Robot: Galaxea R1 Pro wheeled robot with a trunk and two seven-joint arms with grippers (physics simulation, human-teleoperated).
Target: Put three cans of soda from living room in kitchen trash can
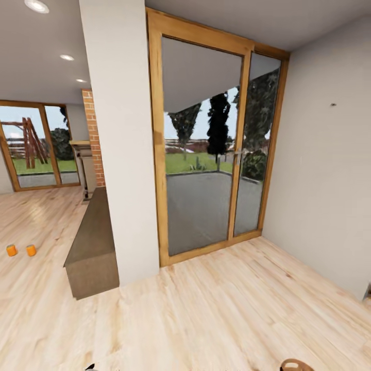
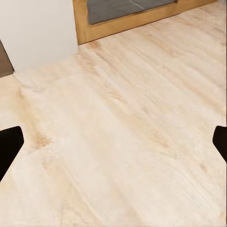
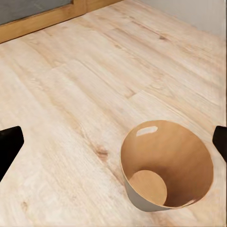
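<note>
Trash can (image 3: 165, 165): nearest thing, a small round bin with a shiny brown-copper inside and a pale grey outside, seen from above in the right wrist view with its mouth open; a slot handle shows near its rim. In the head view its rim (image 1: 296, 365) peeks in at the near right edge.
Right gripper (image 3: 113, 142): two dark fingertips (image 3: 9, 146) set wide apart at the frame edges, holding nothing, the bin between and beyond them.
Left gripper (image 2: 113, 142): dark fingertips (image 2: 9, 146) likewise wide apart, with bare floor between them.
Floor (image 1: 232, 309): pale wood planks, running from the near edge to the glass door.
Soda cans: two orange ones, (image 1: 11, 250) and (image 1: 31, 250), upright on the floor at the far left, just beside each other and well apart from the bin.
Glass door (image 1: 206, 149): wood-framed, straight ahead, with trees and grass outside.
White pillar (image 1: 123, 134): left of the door.
Low brown cabinet (image 1: 93, 242): against the pillar's left side.
Brick column (image 1: 93, 134): farther back on the left.
Second glass door (image 1: 33, 147): far left, wood-framed.
</note>
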